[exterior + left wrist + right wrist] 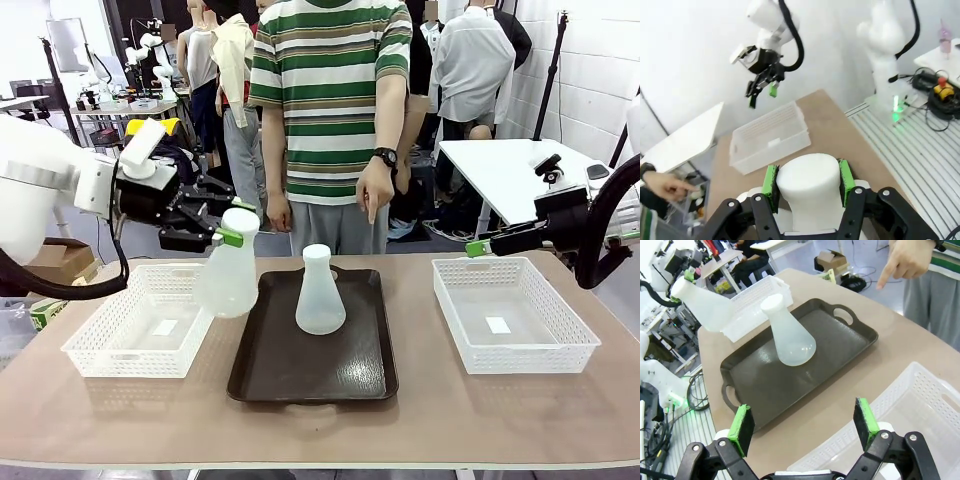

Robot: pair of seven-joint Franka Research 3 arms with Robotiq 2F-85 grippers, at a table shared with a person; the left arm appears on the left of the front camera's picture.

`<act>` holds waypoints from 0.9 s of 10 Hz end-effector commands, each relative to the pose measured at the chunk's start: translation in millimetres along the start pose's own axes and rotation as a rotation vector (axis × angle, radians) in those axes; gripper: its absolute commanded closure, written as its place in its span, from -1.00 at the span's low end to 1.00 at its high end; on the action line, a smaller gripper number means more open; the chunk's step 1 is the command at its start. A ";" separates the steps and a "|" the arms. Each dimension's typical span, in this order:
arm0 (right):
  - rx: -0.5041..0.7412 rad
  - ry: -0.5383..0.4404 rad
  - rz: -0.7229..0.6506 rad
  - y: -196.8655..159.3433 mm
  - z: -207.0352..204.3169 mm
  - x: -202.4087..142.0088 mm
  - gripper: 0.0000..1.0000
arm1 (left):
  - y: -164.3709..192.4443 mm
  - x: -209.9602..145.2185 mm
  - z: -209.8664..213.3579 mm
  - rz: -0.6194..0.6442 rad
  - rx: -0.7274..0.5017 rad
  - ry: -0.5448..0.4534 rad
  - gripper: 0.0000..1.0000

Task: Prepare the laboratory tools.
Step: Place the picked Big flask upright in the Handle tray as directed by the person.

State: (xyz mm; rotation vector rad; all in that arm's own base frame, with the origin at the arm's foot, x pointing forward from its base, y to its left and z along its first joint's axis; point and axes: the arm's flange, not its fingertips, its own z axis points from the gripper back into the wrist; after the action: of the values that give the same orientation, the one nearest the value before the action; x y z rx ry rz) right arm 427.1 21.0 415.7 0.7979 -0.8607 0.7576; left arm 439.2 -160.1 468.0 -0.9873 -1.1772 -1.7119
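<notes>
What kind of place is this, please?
Probably a robot test lab: two robot arms share a table with a person, the left gripper holds a flask, and cables lie on the floor.

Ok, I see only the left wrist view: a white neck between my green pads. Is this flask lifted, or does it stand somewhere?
Observer: Lifted. The left gripper holds the flask by its neck, tilted, in the air between the left basket and the tray.
Operator: Where is the second flask?
Observer: The second flask stands upright on the tray.
Operator: And the right gripper, does it hold anything?
Observer: No. The right gripper is open above the far edge of the right basket.
Operator: What does the person do?
Observer: The person's hand points down toward the tray.
</notes>
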 end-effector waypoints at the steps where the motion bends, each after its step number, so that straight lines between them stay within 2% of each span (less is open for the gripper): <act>1: 0.000 0.000 0.000 1.0 -0.2 -0.7 -1.00 | 20.2 -19.3 -6.8 0.023 -0.032 -0.059 1.00; 5: 0.000 0.000 0.000 1.0 -0.2 -0.7 -1.00 | 37.0 -67.4 -48.7 -0.007 -0.094 -0.181 1.00; 9: 0.000 0.000 0.000 1.0 -0.2 -0.7 -1.00 | 38.8 -106.1 -75.3 0.016 -0.192 -0.199 1.00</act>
State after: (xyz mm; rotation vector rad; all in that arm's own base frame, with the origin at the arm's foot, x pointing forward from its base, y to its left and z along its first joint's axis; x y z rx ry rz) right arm 427.0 21.1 415.7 0.7979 -0.8609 0.7578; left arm 493.7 -224.8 358.6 -1.2893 -1.1321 -1.7236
